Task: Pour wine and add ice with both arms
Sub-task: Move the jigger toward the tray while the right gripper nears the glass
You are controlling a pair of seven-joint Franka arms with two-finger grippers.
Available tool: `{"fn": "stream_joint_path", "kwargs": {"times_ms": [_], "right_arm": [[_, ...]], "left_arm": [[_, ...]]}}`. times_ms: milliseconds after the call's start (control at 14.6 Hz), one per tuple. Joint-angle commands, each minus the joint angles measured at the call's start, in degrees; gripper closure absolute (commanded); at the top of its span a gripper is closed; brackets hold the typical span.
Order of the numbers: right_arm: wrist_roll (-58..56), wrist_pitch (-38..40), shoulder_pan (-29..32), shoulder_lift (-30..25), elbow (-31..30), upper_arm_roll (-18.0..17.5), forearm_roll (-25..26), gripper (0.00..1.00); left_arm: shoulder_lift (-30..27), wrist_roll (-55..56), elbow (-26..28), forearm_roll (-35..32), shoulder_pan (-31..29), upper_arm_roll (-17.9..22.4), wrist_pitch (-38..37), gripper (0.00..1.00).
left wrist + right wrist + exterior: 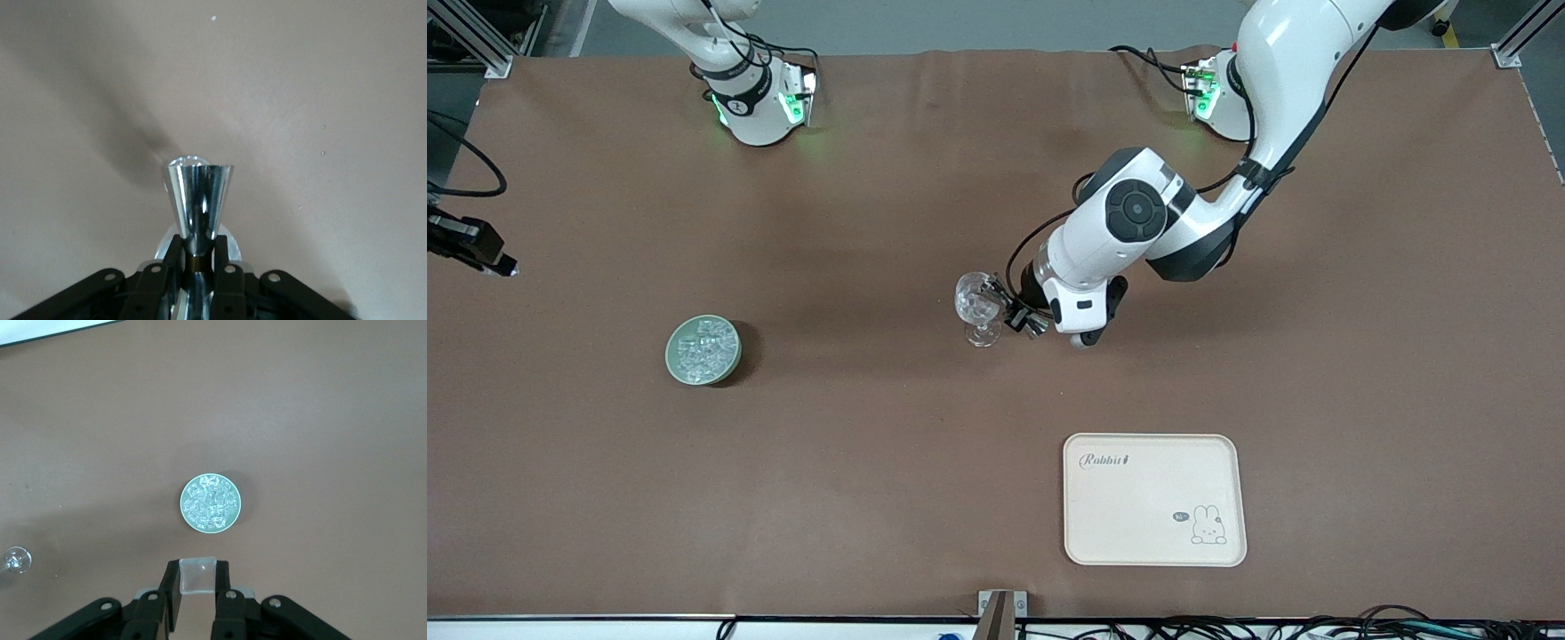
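You see the right gripper (197, 597) high over the green dish (703, 350), clenched on one ice cube (197, 577); the dish holds piled ice (704, 347). The left gripper (1009, 313) clamps a silver jigger by its waist, mid-table.

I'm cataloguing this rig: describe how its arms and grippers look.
Both arms are glossy white rounded shells with black joint sections and black cables; green lights glow at their bases. The left gripper and right gripper are black two-finger units with small silver screws.
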State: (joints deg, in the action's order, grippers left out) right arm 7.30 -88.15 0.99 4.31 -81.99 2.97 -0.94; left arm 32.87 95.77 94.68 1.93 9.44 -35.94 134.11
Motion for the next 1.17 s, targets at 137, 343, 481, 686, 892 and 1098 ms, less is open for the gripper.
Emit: {"fn": "stream_joint_path", "kwargs": {"times_ms": [137, 343, 481, 686, 892, 1098], "right_arm": [[-0.54, -0.44, 0.33, -1.23, -1.33, 0.01, -1.08, 0.99], [-0.54, 0.08, 0.24, -1.23, -1.33, 0.01, -1.08, 1.0], [-0.45, 0.87, -0.02, -1.23, -1.33, -0.07, -1.08, 0.99], [0.34, 1.57, -0.64, -1.23, -1.33, -0.51, -1.08, 1.0], [2.61, 1.66, -1.51, -1.23, -1.33, -1.65, -1.08, 1.0], [11.57, 1.05, -1.69, -0.88, -1.24, -6.82, -0.99, 1.0]], "left_arm": [[-2.8, -7.41, 0.06, 13.59, -0.65, 2.18, -1.57, 1.0], [-5.0, -13.48, 0.06, 22.04, -0.65, 5.95, -4.73, 1.0], [-6.23, -19.28, 0.15, 29.06, -0.39, 9.73, -7.8, 1.0], [-7.2, -24.47, -0.11, 37.77, 0.4, 16.06, -10.89, 1.0], [-5.02, -26.95, -2.99, 44.28, -0.74, 19.41, -12.46, 1.0], [0.6, -26.42, -10.72, 46.66, -3.98, 20.21, -18.96, 0.99]]}}
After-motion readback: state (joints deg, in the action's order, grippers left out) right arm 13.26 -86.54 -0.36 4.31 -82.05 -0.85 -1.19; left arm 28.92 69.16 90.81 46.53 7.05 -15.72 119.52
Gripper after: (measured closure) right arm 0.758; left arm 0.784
